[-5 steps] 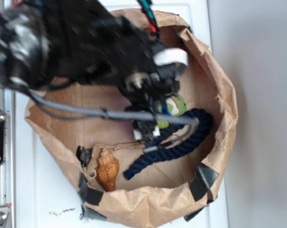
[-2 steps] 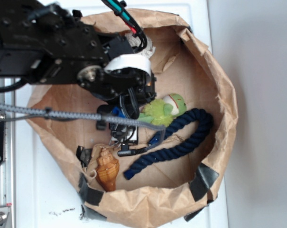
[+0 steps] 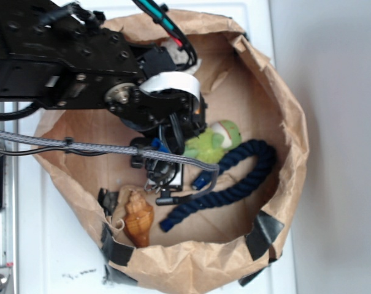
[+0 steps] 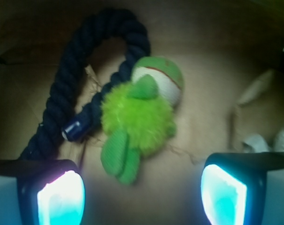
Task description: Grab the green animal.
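— Gripper [image 4: 142,197] status?
— Mine hangs with its fingers spread wide, nothing between them.
— Where's the green animal [image 4: 139,117]?
— On the floor of the paper bag [image 3: 283,116], touching the dark blue rope [image 4: 66,98], just ahead of my fingertips.

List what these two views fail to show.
- Exterior: the arm covers the frog's legs and the gripper's fingertips, so contact cannot be judged.
- Exterior: the whitish lump behind the arm is mostly hidden.
- Wrist: the picture's bottom edge cuts off both fingers; the gap looks open, with the frog ahead of it, not between them.
- Wrist: the rope runs into shadow at lower left; the shell is out of frame.
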`<act>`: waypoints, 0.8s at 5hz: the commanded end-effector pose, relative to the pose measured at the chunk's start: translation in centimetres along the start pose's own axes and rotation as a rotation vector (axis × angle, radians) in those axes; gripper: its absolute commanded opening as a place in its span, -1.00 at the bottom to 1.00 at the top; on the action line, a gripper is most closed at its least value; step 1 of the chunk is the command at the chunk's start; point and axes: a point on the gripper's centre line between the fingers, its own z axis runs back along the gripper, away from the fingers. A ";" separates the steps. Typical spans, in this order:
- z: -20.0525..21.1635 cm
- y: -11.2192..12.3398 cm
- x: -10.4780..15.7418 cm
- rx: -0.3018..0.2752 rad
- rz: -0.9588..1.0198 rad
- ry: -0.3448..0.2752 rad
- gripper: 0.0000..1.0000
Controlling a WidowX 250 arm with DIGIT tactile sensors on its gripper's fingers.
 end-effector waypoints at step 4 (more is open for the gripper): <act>-1.5 -1.3 1.4 0.023 -0.138 0.041 1.00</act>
